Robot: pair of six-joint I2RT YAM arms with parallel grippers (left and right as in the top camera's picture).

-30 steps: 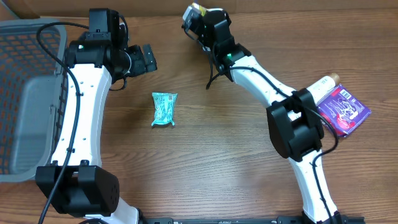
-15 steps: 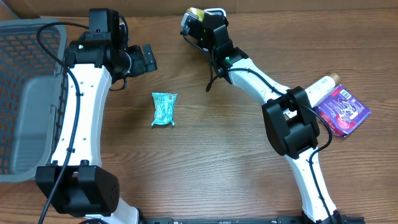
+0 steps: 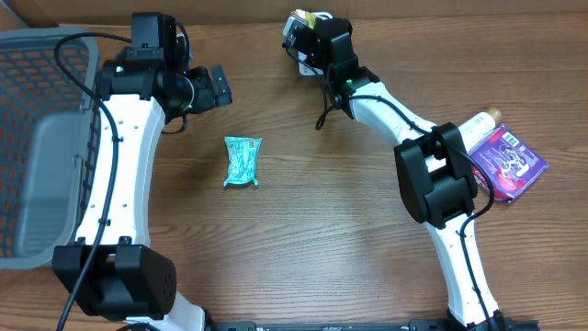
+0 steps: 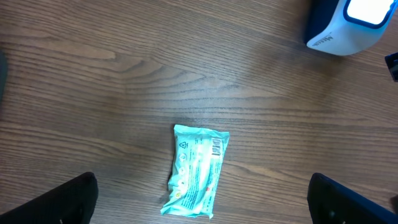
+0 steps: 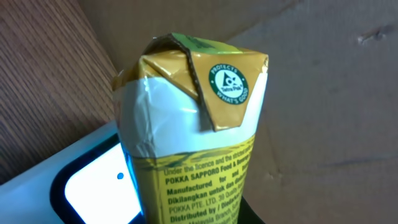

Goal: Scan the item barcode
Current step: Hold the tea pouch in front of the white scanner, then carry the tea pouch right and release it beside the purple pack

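A yellow drink carton is pinched in the right claw, over the lit scanner just below it. Scanning is judged under way; the carton must next be turned until its code faces the scanner. The left claw is held spread wide.

You have soft, even light from above on the table; shadows are faint. The lit window of the scanner blows out white at upper right of your left wrist view. Up close, the carton print stays sharp; the background behind it goes slightly soft.
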